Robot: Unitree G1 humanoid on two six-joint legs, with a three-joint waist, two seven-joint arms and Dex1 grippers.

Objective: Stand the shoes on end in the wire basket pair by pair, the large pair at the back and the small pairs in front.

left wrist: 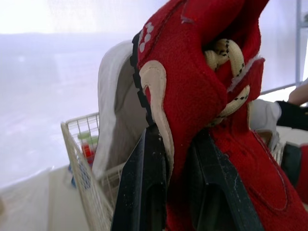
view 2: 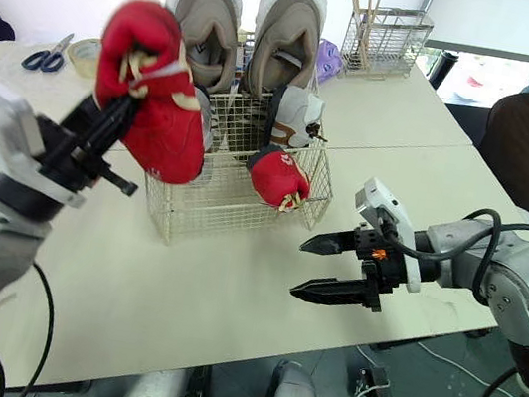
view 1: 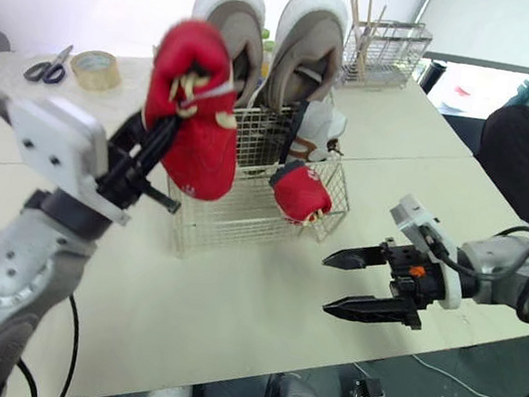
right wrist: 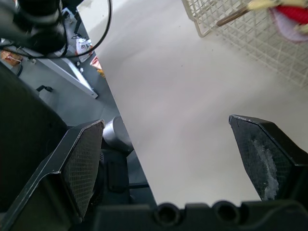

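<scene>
Left wrist view, fleecy red shoe [left wrist: 231, 144] in left gripper [left wrist: 174, 144], wire-mesh basket [left wrist: 81, 121]

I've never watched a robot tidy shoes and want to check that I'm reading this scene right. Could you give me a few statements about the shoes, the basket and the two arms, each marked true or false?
1. The left jaws are shut on a red fabric shoe with cream laces, held up off the table. True.
2. The right jaws grip the other red shoe. False: they are open and empty over the cream table; that second red shoe sits in the white wire basket.
3. Two large beige shoes with white soles stand on end at the back of the basket. True.
4. A pair of scissors lies inside the basket. False: the blue-handled scissors lie on the table beside a roll of tape.
</scene>
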